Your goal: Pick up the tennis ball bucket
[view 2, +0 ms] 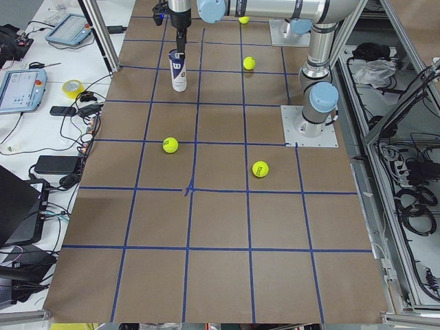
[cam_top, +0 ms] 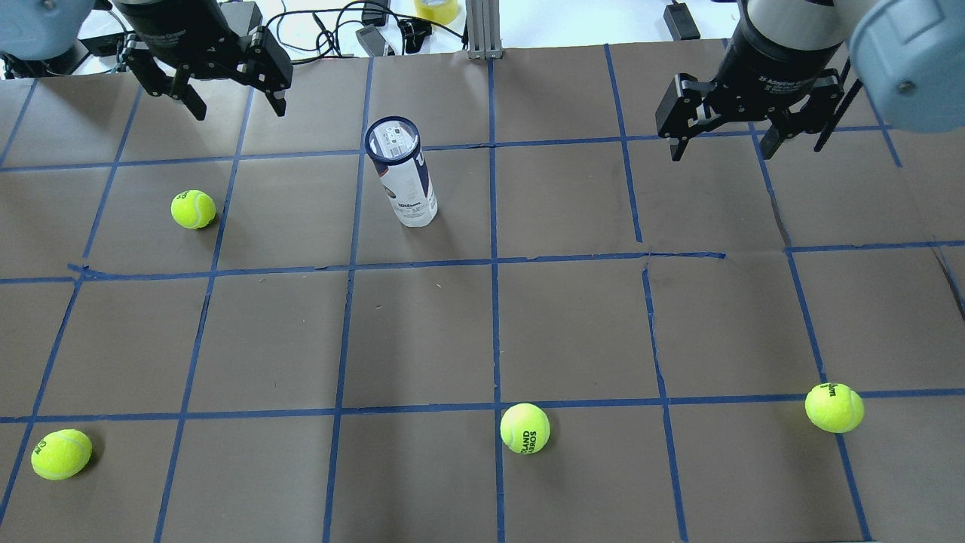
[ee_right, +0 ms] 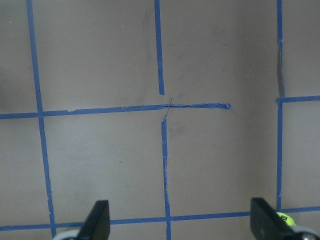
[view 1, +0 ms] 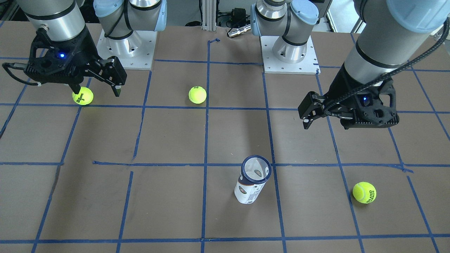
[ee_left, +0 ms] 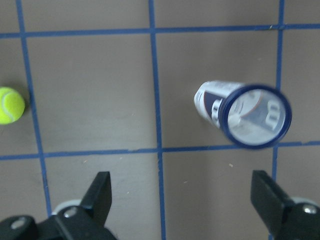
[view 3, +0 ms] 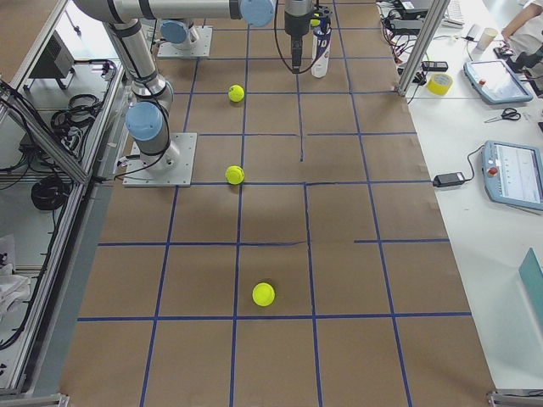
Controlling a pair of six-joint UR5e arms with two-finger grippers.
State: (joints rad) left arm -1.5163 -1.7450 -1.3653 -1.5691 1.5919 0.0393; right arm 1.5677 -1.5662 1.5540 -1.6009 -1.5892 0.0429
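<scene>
In the front-facing view the tennis ball bucket [view 1: 252,180] stands upright on the brown worktop [view 1: 168,140], dark blue rim uppermost, on the operators' side and well apart from both arms. The left pincer [view 1: 309,117] hangs in the air, seen side-on. The right pincer [view 1: 96,89] is spread wide, and one finger crosses in front of a tennis ball [view 1: 83,96]. From overhead, the tennis ball bucket [cam_top: 403,177] sits between the arms, nearer the left pincer [cam_top: 238,105], which is released and empty. The right pincer [cam_top: 721,147] is likewise spread, with nothing in it. From the left end, the tennis ball bucket [view 2: 178,72] is upright far down the worktop. From the right end it [view 3: 321,47] also stands far off. The left wrist camera looks down on the tennis ball bucket [ee_left: 212,102], which lies ahead of the parted fingers [ee_left: 100,195], not between them. The right wrist camera shows parted fingers [ee_right: 97,222] over blue tape lines [ee_right: 159,50].
</scene>
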